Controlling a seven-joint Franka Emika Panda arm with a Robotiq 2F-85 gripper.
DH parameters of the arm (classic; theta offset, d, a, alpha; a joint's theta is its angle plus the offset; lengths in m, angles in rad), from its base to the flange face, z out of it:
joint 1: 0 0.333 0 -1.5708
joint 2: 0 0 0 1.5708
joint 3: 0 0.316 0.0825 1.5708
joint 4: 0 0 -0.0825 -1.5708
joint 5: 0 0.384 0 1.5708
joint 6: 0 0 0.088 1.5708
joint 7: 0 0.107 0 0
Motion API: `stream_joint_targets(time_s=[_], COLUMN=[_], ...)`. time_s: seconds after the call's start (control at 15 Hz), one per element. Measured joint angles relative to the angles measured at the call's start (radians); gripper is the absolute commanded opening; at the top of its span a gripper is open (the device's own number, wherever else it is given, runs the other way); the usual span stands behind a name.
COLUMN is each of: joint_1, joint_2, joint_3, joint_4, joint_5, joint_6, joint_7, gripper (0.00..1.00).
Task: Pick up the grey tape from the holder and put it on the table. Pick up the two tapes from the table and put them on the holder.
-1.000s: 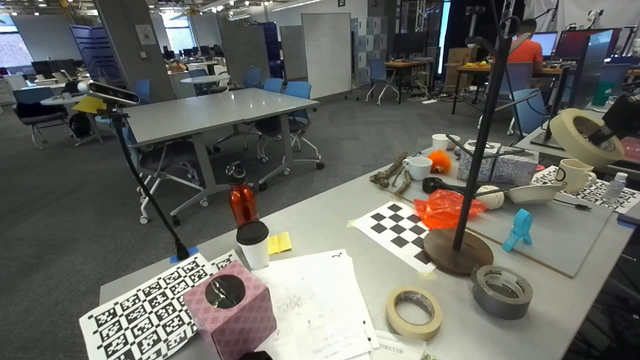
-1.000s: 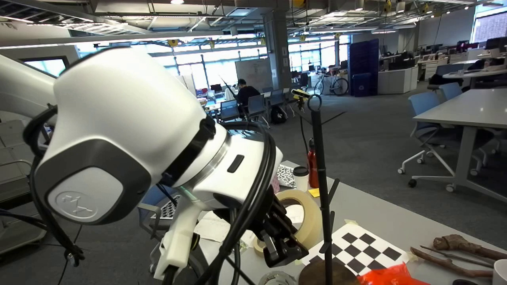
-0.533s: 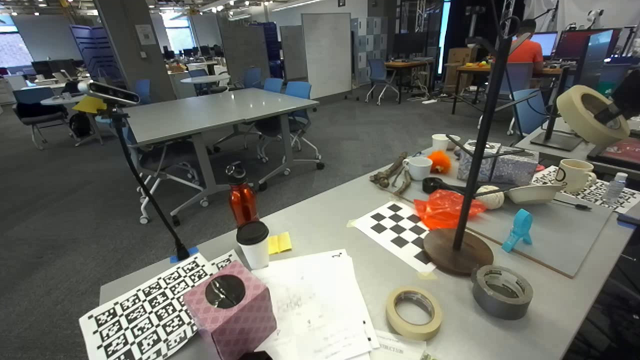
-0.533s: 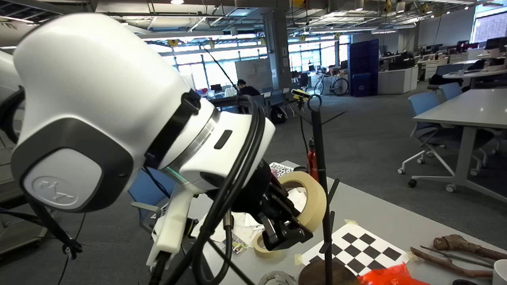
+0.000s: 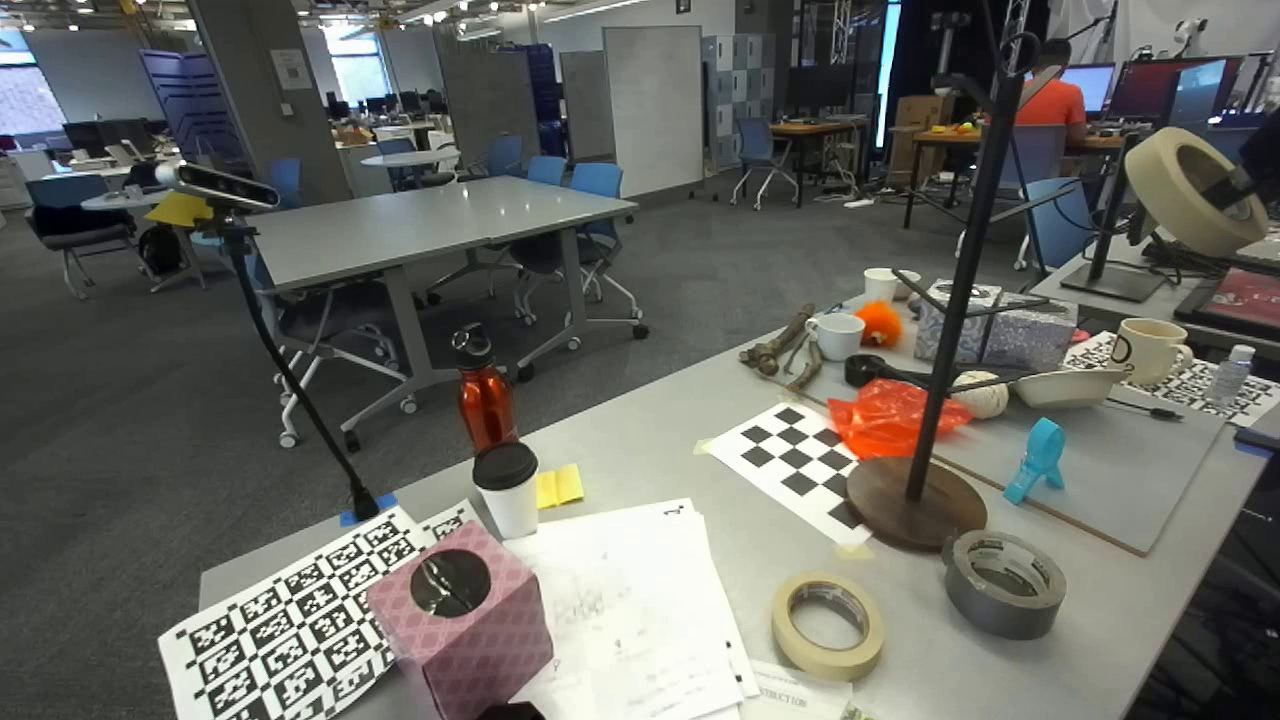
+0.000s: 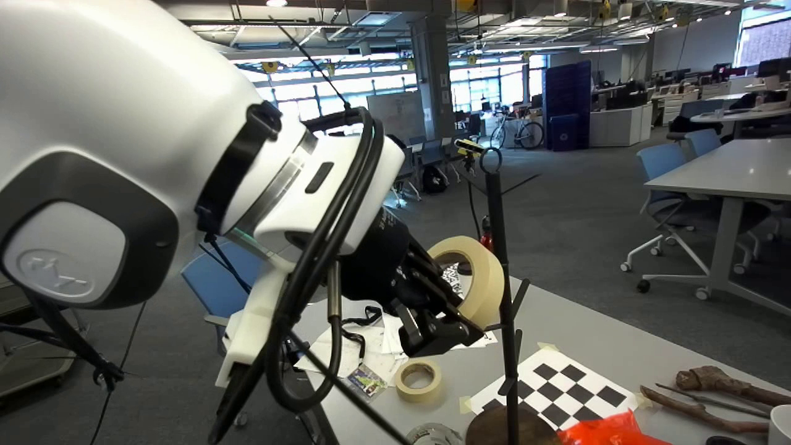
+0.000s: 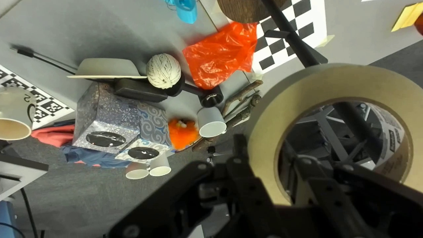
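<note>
The gripped tape (image 6: 486,285) is cream; wide-holed, tilted

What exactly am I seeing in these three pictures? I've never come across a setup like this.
The machine is a white robot arm ending in a black gripper that works like pincers. Two pictures come from cameras outside the robot; the third comes from a camera on its wrist, so the gripper looms large and the scene appears upside down.

The gripper holds a cream tape roll in the air. On the table stands a tall black holder; near its foot lie a dark-grey tape roll and a second cream roll. Also there: a pink tissue box, a checkerboard sheet and a crumpled orange bag.
</note>
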Motion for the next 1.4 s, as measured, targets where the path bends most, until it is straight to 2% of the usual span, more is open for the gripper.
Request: stream_joint_targets(time_s=[0.2, 0.27, 1.0, 1.4], joint_1=[0.009, 0.010, 0.023, 0.085], joint_2=[-0.009, -0.010, -0.002, -0.003], joint_3=[-0.002, -0.002, -0.008, -0.059], joint_4=[0.000, 0.000, 0.011, 0.038], joint_5=[0.011, 0.011, 0.011, 0.044], joint_6=[0.000, 0.000, 0.000, 0.000], joint_7=[0.000, 0.000, -0.003, -0.017], gripper=[0.26, 0.06, 0.06, 0.06])
